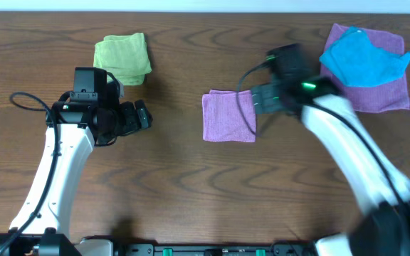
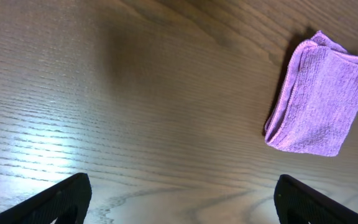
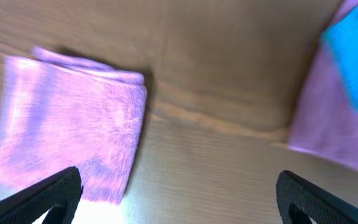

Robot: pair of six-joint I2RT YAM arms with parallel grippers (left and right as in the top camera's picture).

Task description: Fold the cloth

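Observation:
A folded mauve-purple cloth (image 1: 228, 116) lies as a small thick square at the table's middle; it also shows in the left wrist view (image 2: 319, 99) and the right wrist view (image 3: 67, 118). A second mauve-purple cloth (image 1: 386, 89) lies spread flat at the far right, also in the right wrist view (image 3: 319, 124). My left gripper (image 1: 142, 116) (image 2: 182, 202) is open and empty over bare wood, left of the folded cloth. My right gripper (image 1: 258, 99) (image 3: 176, 199) is open and empty high above the table, just right of the folded cloth.
A bright blue cloth (image 1: 365, 57) lies crumpled on the flat purple cloth, also in the right wrist view (image 3: 353, 56). A folded lime-green cloth (image 1: 123, 59) sits at the far left. The wooden table (image 1: 191, 185) has bare room in front.

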